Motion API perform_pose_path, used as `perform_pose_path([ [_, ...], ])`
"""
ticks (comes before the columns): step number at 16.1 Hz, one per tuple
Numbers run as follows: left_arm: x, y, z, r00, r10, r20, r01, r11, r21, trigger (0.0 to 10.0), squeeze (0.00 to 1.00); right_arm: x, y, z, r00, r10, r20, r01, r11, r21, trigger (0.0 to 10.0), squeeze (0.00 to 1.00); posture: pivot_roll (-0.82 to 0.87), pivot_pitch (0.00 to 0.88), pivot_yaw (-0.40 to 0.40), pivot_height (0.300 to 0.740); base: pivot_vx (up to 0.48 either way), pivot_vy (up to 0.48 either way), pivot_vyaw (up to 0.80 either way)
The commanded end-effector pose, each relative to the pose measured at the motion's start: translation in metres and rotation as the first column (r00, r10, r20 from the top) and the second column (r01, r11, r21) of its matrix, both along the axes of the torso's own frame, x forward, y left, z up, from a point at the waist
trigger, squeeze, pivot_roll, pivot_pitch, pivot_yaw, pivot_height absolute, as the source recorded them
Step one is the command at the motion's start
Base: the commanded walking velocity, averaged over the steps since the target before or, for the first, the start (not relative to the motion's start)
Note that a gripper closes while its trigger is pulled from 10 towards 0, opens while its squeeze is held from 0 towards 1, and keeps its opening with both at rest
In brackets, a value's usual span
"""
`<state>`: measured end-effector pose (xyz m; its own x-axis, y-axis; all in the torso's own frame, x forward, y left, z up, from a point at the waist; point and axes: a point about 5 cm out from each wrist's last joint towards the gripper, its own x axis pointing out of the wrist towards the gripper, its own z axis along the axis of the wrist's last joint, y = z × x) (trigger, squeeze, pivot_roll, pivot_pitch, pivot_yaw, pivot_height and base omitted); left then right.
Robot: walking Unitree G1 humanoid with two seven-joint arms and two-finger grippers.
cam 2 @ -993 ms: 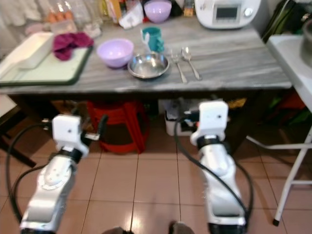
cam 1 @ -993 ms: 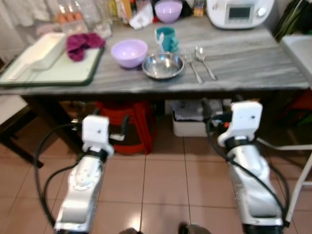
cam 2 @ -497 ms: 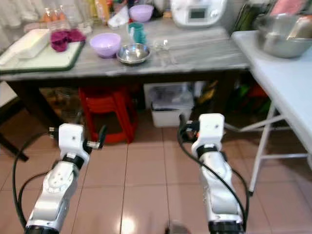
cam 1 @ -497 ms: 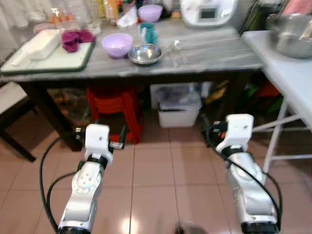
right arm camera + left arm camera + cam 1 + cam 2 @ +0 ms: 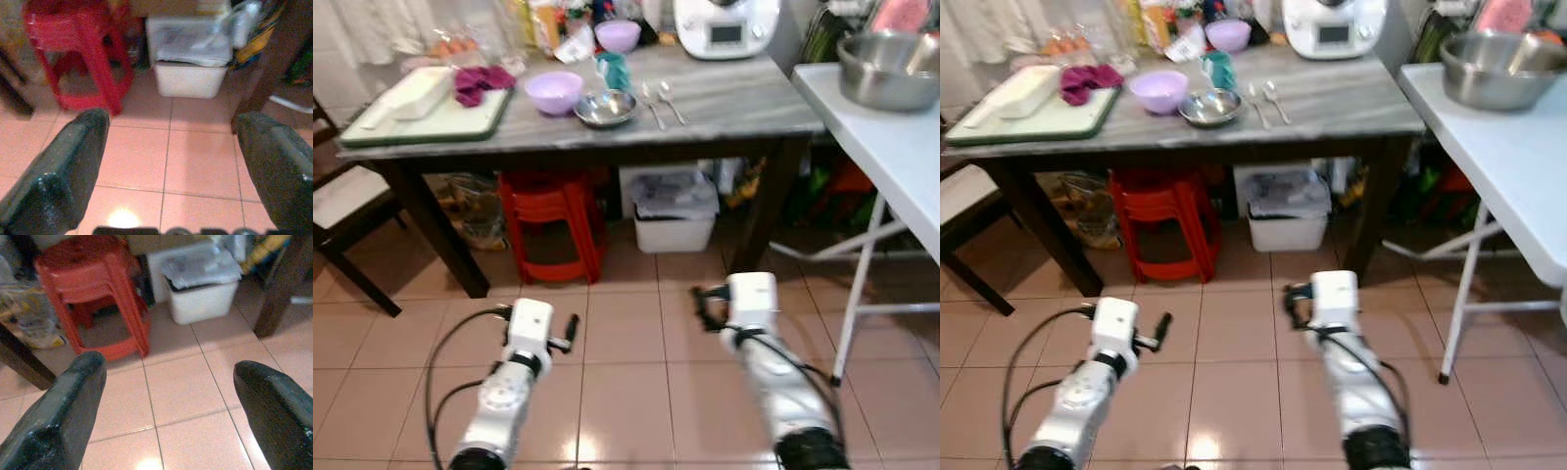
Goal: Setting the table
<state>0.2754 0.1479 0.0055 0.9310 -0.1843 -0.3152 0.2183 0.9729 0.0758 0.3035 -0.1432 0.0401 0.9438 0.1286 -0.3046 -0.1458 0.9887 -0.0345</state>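
1. The left claw (image 5: 166,416) and right claw (image 5: 171,181) hang low over the tiled floor (image 5: 636,323), fingers spread apart.
2. The steel bowl (image 5: 604,108), fork (image 5: 650,104) and spoon (image 5: 670,100) lie mid-worktop (image 5: 734,98), back from its front edge.

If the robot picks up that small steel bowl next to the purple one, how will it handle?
The steel bowl looks thin and shiny, so probably light, rigid and slippery between fingers. Its rounded base may let it rock or slide on the table.

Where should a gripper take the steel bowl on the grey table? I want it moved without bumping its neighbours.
Grip the steel bowl by its near rim, coming from above at the table's front edge: it sits upright and open, with the lilac bowl and teal cup crowding its left and back.
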Motion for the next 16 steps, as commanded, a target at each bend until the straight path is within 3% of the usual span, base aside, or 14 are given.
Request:
perform_pose_path([
  [1,-0.001,0.001,-0.004,1.0,-0.026,-0.017,0.026,0.999,0.022,10.0,0.0,0.003,0.006,-0.003,0.999,0.038,-0.003,-0.038,0.999,-0.028,10.0,0.0,-0.12,0.072,0.075,0.74,0.0,0.0,0.0],
  [2,-0.007,-0.003,-0.017,0.995,-0.051,-0.088,0.056,0.997,0.05,10.0,0.0,-0.002,0.009,-0.02,0.994,0.072,-0.08,-0.078,0.995,-0.069,10.0,0.0,-0.11,0.079,0.075,0.74,0.0,0.0,0.0],
  [5,-0.015,-0.003,-0.029,0.984,-0.067,-0.165,0.081,0.993,0.081,10.0,0.0,-0.011,0.007,-0.039,0.981,0.087,-0.173,-0.107,0.988,-0.108,10.0,0.0,-0.11,0.089,0.077,0.74,0.0,0.0,0.0],
  [6,-0.022,0.002,-0.038,0.972,-0.058,-0.228,0.081,0.992,0.095,10.0,0.0,-0.018,0.006,-0.05,0.965,0.095,-0.246,-0.122,0.988,-0.098,10.0,0.0,-0.1,0.103,0.084,0.74,0.0,0.0,0.0],
  [8,-0.029,0.007,-0.045,0.959,-0.057,-0.278,0.09,0.99,0.107,10.0,0.0,-0.026,0.006,-0.059,0.948,0.11,-0.299,-0.145,0.985,-0.095,10.0,0.0,-0.09,0.096,0.078,0.74,0.0,0.0,0.0],
  [10,-0.044,0.029,-0.057,0.934,0.007,-0.357,0.057,0.984,0.171,10.0,0.0,-0.047,-0.008,-0.079,0.923,0.059,-0.381,-0.122,0.982,-0.145,10.0,0.0,-0.1,0.08,0.072,0.74,0.0,0.0,0.0],
  [12,-0.062,0.047,-0.069,0.897,0.105,-0.429,-0.023,0.981,0.191,10.0,0.0,-0.065,-0.028,-0.093,0.893,-0.081,-0.443,0.017,0.989,-0.147,10.0,0.0,-0.12,0.063,0.078,0.74,0.0,0.0,0.4],
  [14,-0.081,0.053,-0.079,0.864,0.114,-0.491,-0.005,0.976,0.219,10.0,0.0,-0.084,-0.044,-0.104,0.846,-0.188,-0.498,0.114,0.978,-0.176,10.0,0.0,-0.13,0.059,0.076,0.74,0.0,0.0,0.8],
  [16,-0.086,0.053,-0.082,0.85,0.124,-0.511,-0.005,0.974,0.228,10.0,0.0,-0.093,-0.045,-0.11,0.831,-0.175,-0.528,0.079,0.977,-0.2,10.0,0.0,-0.13,0.051,0.065,0.74,0.0,0.0,0.8],
])
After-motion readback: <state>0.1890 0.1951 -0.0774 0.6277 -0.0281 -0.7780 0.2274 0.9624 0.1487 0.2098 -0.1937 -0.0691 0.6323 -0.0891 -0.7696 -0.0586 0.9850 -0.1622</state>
